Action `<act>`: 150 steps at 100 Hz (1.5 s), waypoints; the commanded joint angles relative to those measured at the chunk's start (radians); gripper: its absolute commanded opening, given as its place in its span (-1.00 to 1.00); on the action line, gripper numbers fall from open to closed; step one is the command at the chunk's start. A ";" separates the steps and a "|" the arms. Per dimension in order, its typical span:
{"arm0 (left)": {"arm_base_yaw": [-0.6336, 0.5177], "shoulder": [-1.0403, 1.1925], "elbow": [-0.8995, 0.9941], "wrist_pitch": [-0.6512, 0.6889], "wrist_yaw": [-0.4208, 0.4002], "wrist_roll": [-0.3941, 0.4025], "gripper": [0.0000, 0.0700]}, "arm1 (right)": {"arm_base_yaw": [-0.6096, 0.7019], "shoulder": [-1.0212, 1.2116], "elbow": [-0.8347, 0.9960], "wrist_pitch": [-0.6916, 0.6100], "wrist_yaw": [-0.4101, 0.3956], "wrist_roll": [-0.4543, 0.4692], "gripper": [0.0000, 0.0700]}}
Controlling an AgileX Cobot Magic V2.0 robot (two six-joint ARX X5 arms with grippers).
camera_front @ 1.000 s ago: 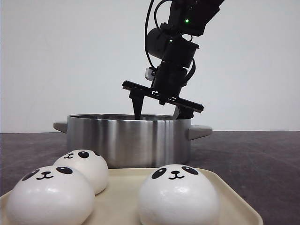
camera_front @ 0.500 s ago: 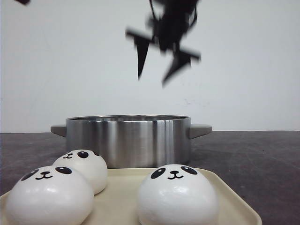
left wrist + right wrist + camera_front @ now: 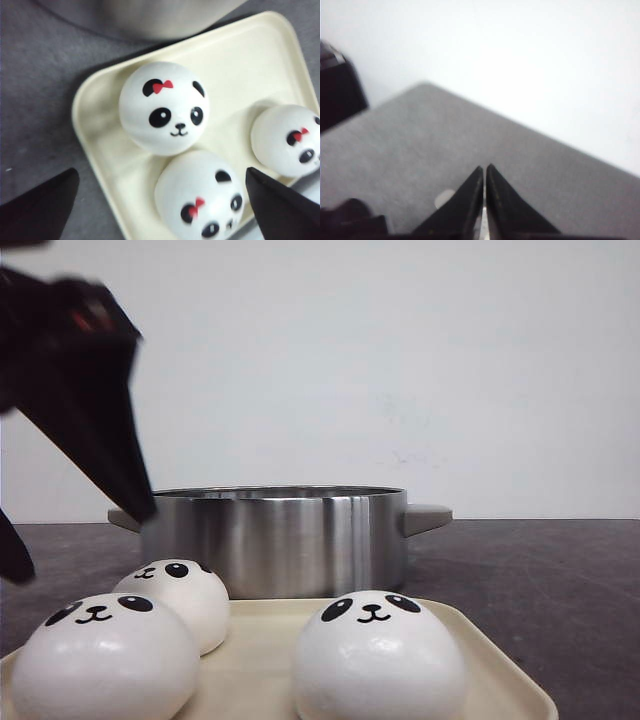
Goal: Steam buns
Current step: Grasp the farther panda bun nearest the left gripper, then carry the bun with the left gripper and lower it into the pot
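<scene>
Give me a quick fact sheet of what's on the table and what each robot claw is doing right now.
buns: three panda-faced buns on the tray
tray: cream, rounded corners, in front of the pot
pot: steel, two handles; inside not visible
left gripper: open, empty, above the tray
right gripper: shut, empty, pointed at bare table
table: dark grey
</scene>
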 commanded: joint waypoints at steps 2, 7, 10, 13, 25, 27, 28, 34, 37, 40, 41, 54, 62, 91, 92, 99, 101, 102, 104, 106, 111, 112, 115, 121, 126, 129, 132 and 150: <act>-0.011 0.042 0.014 0.040 0.007 -0.050 0.90 | 0.039 -0.044 0.024 -0.029 0.039 -0.009 -1.00; -0.016 0.067 0.016 0.059 0.007 -0.057 0.90 | 0.053 -0.080 0.024 -0.060 0.068 -0.003 -1.00; -0.020 0.079 0.017 0.070 0.006 -0.062 0.90 | 0.058 -0.101 0.024 -0.082 0.087 0.001 -1.00; -0.024 0.092 0.017 0.082 0.006 -0.063 0.90 | 0.062 -0.121 0.024 -0.114 0.108 0.013 -1.00; -0.043 0.143 0.017 0.126 -0.021 -0.068 0.65 | 0.063 -0.172 0.024 -0.241 0.182 0.082 -1.00; -0.046 0.153 0.017 0.134 -0.026 -0.068 0.58 | 0.063 -0.178 0.024 -0.265 0.198 0.099 -1.00; -0.047 0.158 0.017 0.137 -0.028 -0.068 0.54 | 0.063 -0.180 0.024 -0.276 0.205 0.107 -1.00; -0.055 0.188 0.017 0.163 -0.032 -0.069 0.29 | 0.063 -0.197 0.024 -0.339 0.246 0.154 -1.00; -0.057 0.203 0.017 0.174 -0.032 -0.072 0.17 | 0.063 -0.204 0.024 -0.367 0.258 0.174 -1.00; -0.059 0.219 0.017 0.185 -0.032 -0.077 0.07 | 0.063 -0.211 0.024 -0.388 0.269 0.189 -1.00; -0.059 0.224 0.017 0.187 -0.032 -0.080 0.04 | 0.063 -0.212 0.024 -0.394 0.269 0.194 -1.00; -0.060 0.291 0.018 0.205 -0.031 -0.124 -0.27 | 0.063 -0.234 0.023 -0.408 0.265 0.212 -1.00; -0.060 0.322 0.018 0.204 -0.020 -0.134 -0.94 | 0.063 -0.239 0.023 -0.408 0.264 0.223 -1.00; -0.067 0.235 0.058 0.202 0.046 -0.136 -0.97 | 0.063 -0.240 0.022 -0.408 0.265 0.225 -1.00; -0.068 0.227 0.062 0.201 0.050 -0.137 -0.97 | 0.063 -0.240 0.022 -0.408 0.265 0.225 -1.00; -0.071 0.163 0.092 0.185 0.080 -0.141 -0.97 | 0.063 -0.240 0.022 -0.408 0.265 0.226 -1.00; -0.071 0.143 0.102 0.177 0.085 -0.144 -0.97 | 0.063 -0.240 0.022 -0.408 0.265 0.226 -1.00; -0.071 0.134 0.108 0.173 0.089 -0.146 -0.97 | 0.063 -0.240 0.022 -0.408 0.265 0.226 -1.00; -0.071 0.117 0.119 0.163 0.097 -0.148 -0.97 | 0.063 -0.240 0.022 -0.408 0.265 0.226 -1.00; -0.071 0.099 0.131 0.152 0.103 -0.150 -0.97 | 0.063 -0.240 0.022 -0.408 0.265 0.226 -1.00; -0.072 0.060 0.163 0.124 0.110 -0.152 -0.97 | 0.063 -0.240 0.022 -0.408 0.265 0.226 -1.00; -0.072 0.053 0.170 0.120 0.109 -0.152 -0.97 | 0.063 -0.240 0.022 -0.408 0.266 0.226 -1.00; -0.073 0.035 0.192 0.103 0.109 -0.151 -0.97 | 0.063 -0.240 0.022 -0.408 0.266 0.226 -1.00; -0.073 0.008 0.236 0.079 0.106 -0.142 -0.97 | 0.063 -0.240 0.022 -0.408 0.267 0.226 -1.00; -0.073 0.001 0.275 0.076 0.087 -0.131 -0.97 | 0.063 -0.240 0.022 -0.408 0.267 0.226 -1.00; -0.070 0.002 0.300 0.076 0.065 -0.120 -0.97 | 0.063 -0.239 0.022 -0.408 0.267 0.226 -1.00; -0.067 0.009 0.327 0.077 0.039 -0.104 -0.97 | 0.063 -0.238 0.022 -0.408 0.268 0.226 -1.00; -0.019 0.207 0.547 -0.006 -0.030 0.019 -0.97 | 0.063 -0.222 0.022 -0.408 0.269 0.226 -1.00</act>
